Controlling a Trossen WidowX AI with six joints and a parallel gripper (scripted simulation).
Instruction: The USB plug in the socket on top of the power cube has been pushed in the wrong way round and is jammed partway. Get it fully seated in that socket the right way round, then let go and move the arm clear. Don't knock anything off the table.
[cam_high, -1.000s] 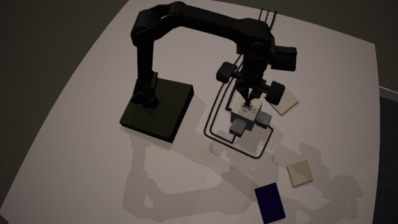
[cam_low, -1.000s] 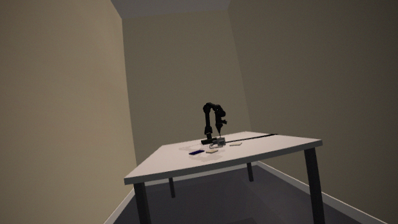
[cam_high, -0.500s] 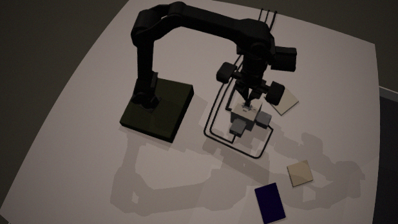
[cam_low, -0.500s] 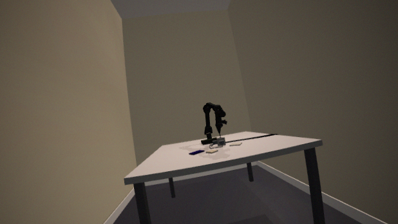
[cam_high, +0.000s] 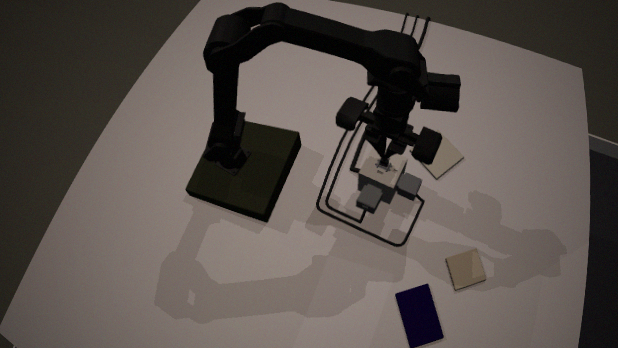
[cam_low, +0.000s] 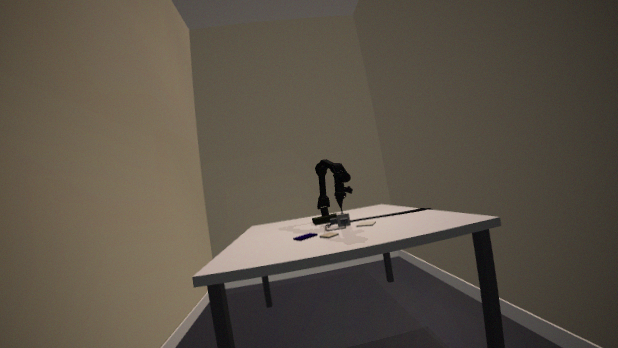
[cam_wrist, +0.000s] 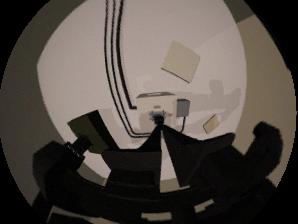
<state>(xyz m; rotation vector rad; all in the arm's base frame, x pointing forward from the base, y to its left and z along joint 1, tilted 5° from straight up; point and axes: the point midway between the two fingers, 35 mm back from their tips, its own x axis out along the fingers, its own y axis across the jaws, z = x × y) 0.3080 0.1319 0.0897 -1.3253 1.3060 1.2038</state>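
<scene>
The power cube (cam_high: 369, 172) (cam_wrist: 145, 106) is a light box with grey plugs on its sides; it is small in the exterior view (cam_low: 343, 220). My gripper (cam_high: 384, 159) (cam_wrist: 160, 127) points down at the cube's top, its fingertips close together. It is shut on the small dark USB plug (cam_high: 384, 164) (cam_wrist: 159, 120), which stands upright at the top face. The fingertips hide part of the plug and the socket. How deep the plug sits and which way round it is are too small and dark to tell.
Grey plugs (cam_high: 370, 197) (cam_high: 410, 185) stick out of the cube's sides. Black cables (cam_high: 324, 175) (cam_wrist: 106, 65) loop around it. Pale flat pads (cam_high: 445, 155) (cam_high: 466, 270) and a dark blue pad (cam_high: 419, 316) lie on the table. The arm's dark green base block (cam_high: 270, 170) stands left of the cube.
</scene>
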